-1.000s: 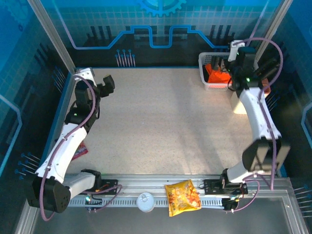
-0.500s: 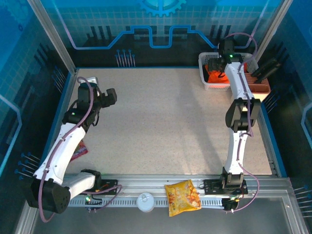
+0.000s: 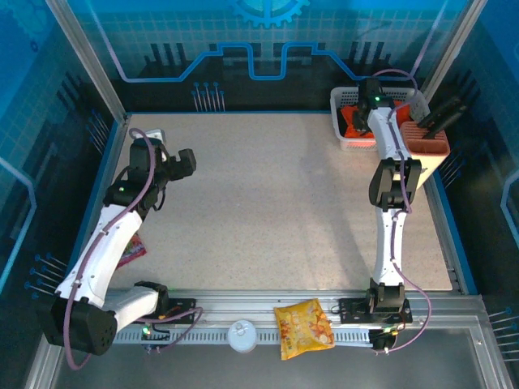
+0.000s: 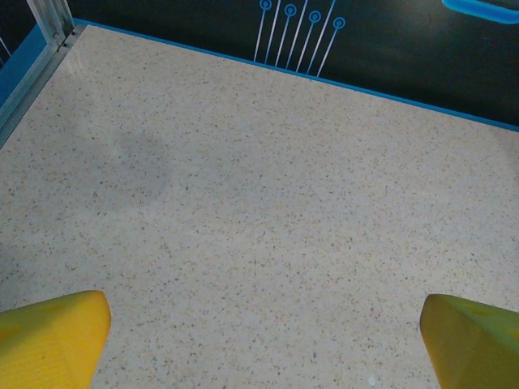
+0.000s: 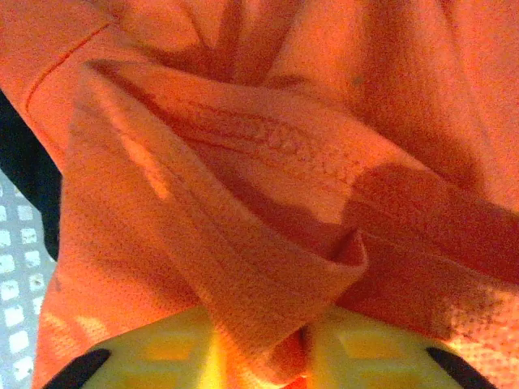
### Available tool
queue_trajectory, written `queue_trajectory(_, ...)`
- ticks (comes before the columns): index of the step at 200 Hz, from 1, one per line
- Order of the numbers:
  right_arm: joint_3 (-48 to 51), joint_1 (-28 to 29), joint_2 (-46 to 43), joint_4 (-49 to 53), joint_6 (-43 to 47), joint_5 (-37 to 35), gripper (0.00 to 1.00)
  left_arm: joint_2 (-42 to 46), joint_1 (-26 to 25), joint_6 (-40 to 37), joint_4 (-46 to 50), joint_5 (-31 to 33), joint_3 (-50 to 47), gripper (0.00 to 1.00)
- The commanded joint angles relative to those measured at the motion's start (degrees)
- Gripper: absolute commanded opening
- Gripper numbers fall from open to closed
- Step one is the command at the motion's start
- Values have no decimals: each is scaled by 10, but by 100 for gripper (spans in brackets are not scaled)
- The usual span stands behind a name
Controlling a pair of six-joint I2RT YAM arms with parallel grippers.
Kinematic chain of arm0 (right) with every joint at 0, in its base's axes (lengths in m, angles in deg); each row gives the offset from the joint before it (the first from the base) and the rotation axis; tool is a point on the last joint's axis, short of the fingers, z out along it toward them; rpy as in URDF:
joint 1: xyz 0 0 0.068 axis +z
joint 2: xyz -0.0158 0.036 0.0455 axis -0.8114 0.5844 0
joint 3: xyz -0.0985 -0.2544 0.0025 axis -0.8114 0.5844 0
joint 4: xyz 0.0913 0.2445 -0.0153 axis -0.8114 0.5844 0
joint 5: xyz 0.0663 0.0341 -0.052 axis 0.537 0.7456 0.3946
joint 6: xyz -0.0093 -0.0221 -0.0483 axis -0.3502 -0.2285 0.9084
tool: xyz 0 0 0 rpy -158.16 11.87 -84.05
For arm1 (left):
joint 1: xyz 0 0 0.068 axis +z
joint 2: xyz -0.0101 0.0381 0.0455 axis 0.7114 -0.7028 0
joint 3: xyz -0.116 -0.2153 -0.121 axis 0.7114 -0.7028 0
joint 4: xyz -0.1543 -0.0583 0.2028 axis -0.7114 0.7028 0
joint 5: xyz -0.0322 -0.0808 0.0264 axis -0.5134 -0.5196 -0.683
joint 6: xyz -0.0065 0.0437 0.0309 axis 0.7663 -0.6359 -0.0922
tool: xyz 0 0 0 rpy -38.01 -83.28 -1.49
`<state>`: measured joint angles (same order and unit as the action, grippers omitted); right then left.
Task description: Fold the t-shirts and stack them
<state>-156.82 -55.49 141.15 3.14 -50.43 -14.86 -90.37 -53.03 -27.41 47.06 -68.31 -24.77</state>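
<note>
The orange t-shirt (image 3: 349, 123) lies crumpled in a white basket (image 3: 357, 144) at the table's back right. My right gripper (image 3: 362, 105) is down in that basket. In the right wrist view its yellow fingers (image 5: 166, 356) are shut on a thick fold of the orange t-shirt (image 5: 268, 203), the gripper (image 5: 259, 361) pinching the hem. A dark strip, perhaps the black shirt (image 5: 20, 166), shows at the left beside the cloth. My left gripper (image 3: 183, 161) hovers over bare table at the left, open, with its yellow fingertips (image 4: 53, 336) far apart in the left wrist view and nothing between them.
A terracotta bin (image 3: 430, 143) stands right of the white basket. A yellow snack bag (image 3: 304, 327) and a white round lid (image 3: 242, 335) lie on the front rail. A red packet (image 3: 135, 249) lies under the left arm. Blue walls (image 4: 381, 49) border the table.
The right arm has stretched out into the white basket and its jaws have closed from wide open onto the orange cloth. The left gripper has moved slightly lower and toward the front and stays open.
</note>
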Motion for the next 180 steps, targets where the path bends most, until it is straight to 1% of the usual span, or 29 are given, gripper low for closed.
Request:
queue_trajectory(1, -22, -3, -44, -13, 3, 11, 12, 12, -3, 7, 12, -14, 24, 99)
queue_trajectory(7, -22, -2, -58, -15, 5, 13, 3, 13, -4, 8, 11, -16, 25, 99)
queue_trajectory(11, -21, -1, -67, -16, 6, 13, 0, 14, -3, 8, 12, -18, 26, 99)
queue_trajectory(19, -19, 2, -81, -19, 9, 13, 0, 16, -3, 10, 12, -19, 27, 99)
queue_trajectory(51, 3, 12, -183, -35, 14, 27, 0, 21, -4, 15, 15, -30, 32, 99)
queue_trajectory(86, 12, 28, -284, -39, 3, 94, 0, 29, -4, 18, 21, -51, 37, 99)
queue_trajectory(117, 18, 47, -354, -47, -19, 207, 0, 40, -4, 15, 30, -72, 43, 99)
queue_trajectory(143, 39, 66, -408, -77, -48, 313, 0, 53, -4, 12, 32, -109, 48, 99)
queue_trajectory(163, 82, 82, -450, -118, -91, 388, 0, 60, -5, 8, 37, -143, 58, 99)
queue_trajectory(180, 142, 97, -486, -165, -133, 442, 0, 63, -5, 7, 47, -163, 70, 99)
